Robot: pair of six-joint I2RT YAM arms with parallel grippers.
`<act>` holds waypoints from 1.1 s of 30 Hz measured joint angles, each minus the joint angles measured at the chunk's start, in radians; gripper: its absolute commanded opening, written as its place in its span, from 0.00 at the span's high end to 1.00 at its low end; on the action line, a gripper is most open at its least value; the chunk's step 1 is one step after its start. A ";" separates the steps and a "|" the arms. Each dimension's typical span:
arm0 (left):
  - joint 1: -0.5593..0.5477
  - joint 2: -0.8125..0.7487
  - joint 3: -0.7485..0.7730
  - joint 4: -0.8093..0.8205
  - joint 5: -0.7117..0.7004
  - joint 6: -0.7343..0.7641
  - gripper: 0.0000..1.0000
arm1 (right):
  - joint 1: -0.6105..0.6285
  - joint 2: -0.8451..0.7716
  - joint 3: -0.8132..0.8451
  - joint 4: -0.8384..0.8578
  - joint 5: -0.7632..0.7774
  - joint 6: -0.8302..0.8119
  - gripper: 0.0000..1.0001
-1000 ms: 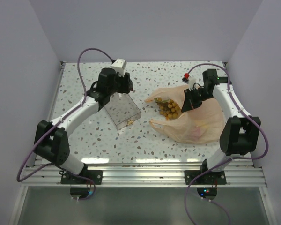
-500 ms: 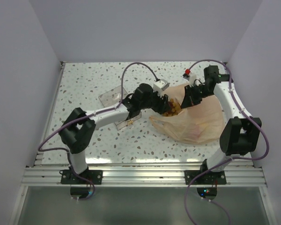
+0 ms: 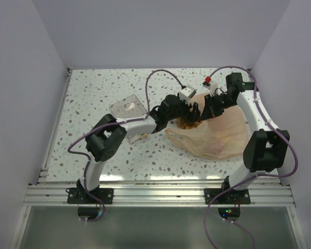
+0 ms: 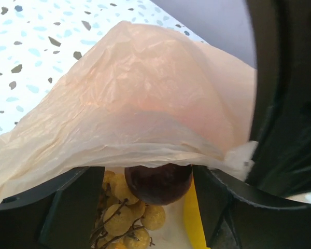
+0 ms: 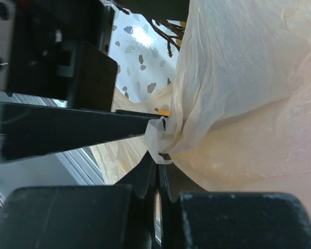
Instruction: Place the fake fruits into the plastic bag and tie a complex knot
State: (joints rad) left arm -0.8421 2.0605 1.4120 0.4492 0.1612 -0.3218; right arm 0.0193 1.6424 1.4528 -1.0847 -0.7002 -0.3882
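The peach-orange plastic bag (image 3: 223, 136) lies at the right with its mouth facing left. My right gripper (image 3: 211, 106) is shut on the bag's upper rim (image 5: 160, 136) and holds the mouth up. My left gripper (image 3: 191, 111) reaches into that mouth. In the left wrist view a dark red apple (image 4: 158, 182) sits between its fingers (image 4: 75, 205) under the bag (image 4: 140, 104) rim. There is a gap on the apple's left side, so the jaws are open. The tan grape cluster (image 4: 122, 215) and the yellow banana (image 4: 193, 220) lie below inside the bag.
A clear rigid tray (image 3: 125, 106) stands left of the bag, partly under my left arm, with a small tan bit (image 3: 141, 137) at its near end. The speckled table (image 3: 93, 93) is walled in on three sides. A red cable plug sits on the right arm.
My left arm swung from above the tray to the bag mouth, carrying the apple, and its jaws have widened. My right gripper raised the bag rim slightly and stays shut on it.
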 measured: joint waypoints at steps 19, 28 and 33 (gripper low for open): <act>0.168 -0.544 -0.249 -0.325 0.120 0.369 0.04 | -0.001 0.000 -0.005 0.002 0.002 -0.006 1.00; 0.216 -0.388 -0.153 -0.744 0.162 0.816 0.04 | -0.001 0.000 -0.005 0.006 0.003 -0.006 1.00; 0.213 -0.256 -0.121 -0.798 0.151 0.903 0.05 | -0.001 0.000 -0.011 0.011 0.018 -0.006 1.00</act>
State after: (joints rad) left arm -0.6292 1.8042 1.2911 -0.3492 0.3119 0.5808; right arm 0.0181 1.6428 1.4414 -1.0733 -0.6827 -0.3939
